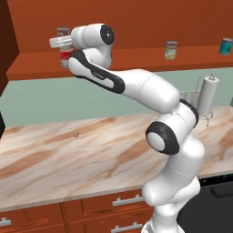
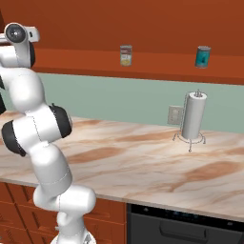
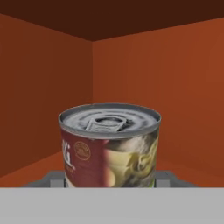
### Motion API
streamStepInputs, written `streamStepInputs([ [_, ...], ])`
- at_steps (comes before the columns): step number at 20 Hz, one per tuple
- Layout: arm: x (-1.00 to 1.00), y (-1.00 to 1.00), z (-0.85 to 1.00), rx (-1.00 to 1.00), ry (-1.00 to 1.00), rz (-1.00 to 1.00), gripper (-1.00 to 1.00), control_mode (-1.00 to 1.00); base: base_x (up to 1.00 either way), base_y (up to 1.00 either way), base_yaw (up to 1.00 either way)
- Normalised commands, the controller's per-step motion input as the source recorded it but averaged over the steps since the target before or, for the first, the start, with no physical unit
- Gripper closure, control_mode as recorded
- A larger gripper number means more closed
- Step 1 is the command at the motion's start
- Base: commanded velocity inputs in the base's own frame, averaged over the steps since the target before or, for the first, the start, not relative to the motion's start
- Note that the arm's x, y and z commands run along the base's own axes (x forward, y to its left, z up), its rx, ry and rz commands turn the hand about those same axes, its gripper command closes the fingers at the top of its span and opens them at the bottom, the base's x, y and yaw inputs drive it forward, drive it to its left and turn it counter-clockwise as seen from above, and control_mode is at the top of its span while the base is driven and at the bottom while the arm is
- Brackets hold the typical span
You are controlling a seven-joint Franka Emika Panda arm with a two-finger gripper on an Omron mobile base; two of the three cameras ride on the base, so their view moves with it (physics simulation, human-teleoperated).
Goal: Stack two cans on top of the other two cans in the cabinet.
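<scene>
Fingers [image 3: 109, 183] are clamped on a small metal tin with a red-and-cream label and silver rim [image 3: 109, 146], way over at the left end of the reddish-brown wooden cabinet shelf [image 1: 136, 59]. Further right sit a yellow-and-green labelled tin [image 1: 171, 50] and a teal tin [image 1: 225, 46], well apart. Marble tabletop [image 1: 68, 159] below.

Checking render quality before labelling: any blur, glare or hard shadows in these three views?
Left base view: flat, even light, soft overall, no hard shadows on the marbled counter. Right base view: the white paper-towel roll on its wire stand casts barely any shadow; the teal-labelled tin is small, its label unreadable. Hand view: the silver-rimmed, red-and-cream-labelled tin shows mild highlights on its lid and a smeared label.
</scene>
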Motion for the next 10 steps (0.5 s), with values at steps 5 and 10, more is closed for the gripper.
streamStepInputs([
  [5, 0.0, 0.0, -0.15, 0.01, 0.03, 0.0, -1.0, -1.0, 0.0, 0.0, 0.0],
  [10, -0.02, -0.03, -0.01, 0.06, 0.0, 0.0, -1.0, -1.0, 0.0, 0.0, 0.0],
])
